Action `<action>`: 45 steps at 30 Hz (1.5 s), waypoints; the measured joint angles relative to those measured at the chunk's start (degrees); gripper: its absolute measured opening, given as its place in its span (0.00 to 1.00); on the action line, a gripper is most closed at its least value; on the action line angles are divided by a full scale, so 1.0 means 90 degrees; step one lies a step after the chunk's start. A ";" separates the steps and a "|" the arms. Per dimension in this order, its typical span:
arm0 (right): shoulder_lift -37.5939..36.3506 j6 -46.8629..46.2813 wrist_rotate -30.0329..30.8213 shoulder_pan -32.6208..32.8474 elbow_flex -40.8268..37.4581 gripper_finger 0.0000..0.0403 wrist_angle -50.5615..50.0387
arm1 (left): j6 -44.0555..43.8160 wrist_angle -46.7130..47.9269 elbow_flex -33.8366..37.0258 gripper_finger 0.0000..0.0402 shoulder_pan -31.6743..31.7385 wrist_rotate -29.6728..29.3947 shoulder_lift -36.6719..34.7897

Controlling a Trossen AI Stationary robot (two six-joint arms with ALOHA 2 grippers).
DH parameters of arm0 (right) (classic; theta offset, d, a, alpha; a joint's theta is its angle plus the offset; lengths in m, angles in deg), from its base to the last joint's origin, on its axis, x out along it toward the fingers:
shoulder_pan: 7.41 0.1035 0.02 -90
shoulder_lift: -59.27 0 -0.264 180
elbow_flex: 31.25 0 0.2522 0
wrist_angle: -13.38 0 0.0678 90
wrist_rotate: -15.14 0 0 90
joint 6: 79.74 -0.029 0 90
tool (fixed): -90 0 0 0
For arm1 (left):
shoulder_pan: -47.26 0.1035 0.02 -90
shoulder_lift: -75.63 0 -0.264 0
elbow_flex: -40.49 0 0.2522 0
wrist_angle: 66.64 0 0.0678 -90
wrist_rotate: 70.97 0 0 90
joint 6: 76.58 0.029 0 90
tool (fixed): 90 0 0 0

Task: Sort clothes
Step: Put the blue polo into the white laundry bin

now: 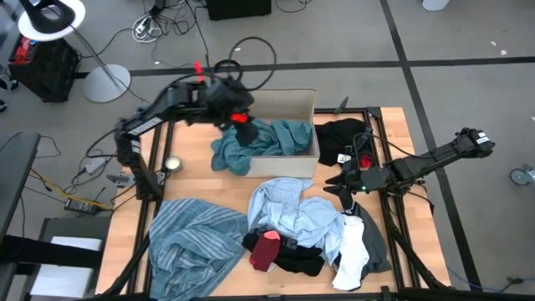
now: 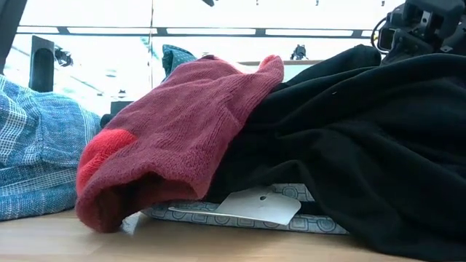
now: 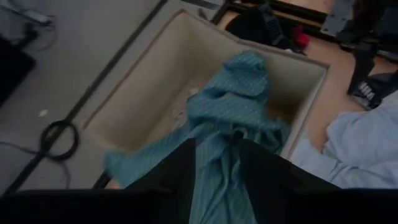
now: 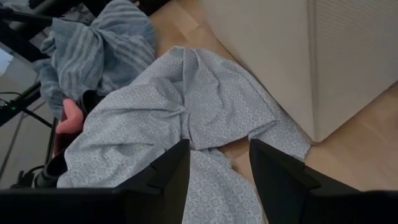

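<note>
Teal fine-striped soft garment (image 1: 255, 144) in beige cardboard box (image 1: 294, 104); blue-grey striped cloth (image 1: 191, 240), light blue patterned fabric (image 1: 292, 209), small red knit piece (image 1: 266, 249).

Robotics lab: grey floor (image 1: 334, 33) strewn with cables (image 1: 167, 21), ring lamp (image 1: 52, 18) on stand, framed wooden surface (image 1: 196, 180) carrying two arms.

Beige box (image 1: 297, 104) open on table (image 1: 188, 180), partly under left jaws, just beyond right jaws. Small round tin (image 1: 173, 164) on table, well left of left jaws. Lamp base (image 1: 106, 83) and cables (image 1: 150, 29) on floor beyond.
</note>
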 joint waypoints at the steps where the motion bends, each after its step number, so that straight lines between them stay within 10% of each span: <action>1: 0.0019 0.0000 0.0000 0.0000 0.0000 0.41 0.0006 | -0.0100 0.0059 0.0180 0.33 -0.0090 -0.0168 -0.0154; 10: 0.0053 -0.0019 -0.0003 0.0000 0.0000 0.41 0.0021 | -0.1236 -0.1191 0.3935 0.33 -0.0802 -0.1019 -0.2404; 25: 0.0056 -0.0266 0.0002 0.0000 0.0000 0.41 0.0041 | -0.2107 -0.5657 1.0453 0.33 -0.0683 -0.0009 -0.5315; 37: 0.0056 -0.0261 0.0061 0.0000 0.0000 0.41 0.0053 | -0.1089 -0.9132 1.2039 0.32 0.0784 0.0663 -0.4241; 45: 0.0056 -0.0256 0.0061 0.0000 0.0000 0.41 0.0053 | -0.1020 -0.8950 1.1078 0.02 0.1176 0.1922 -0.3624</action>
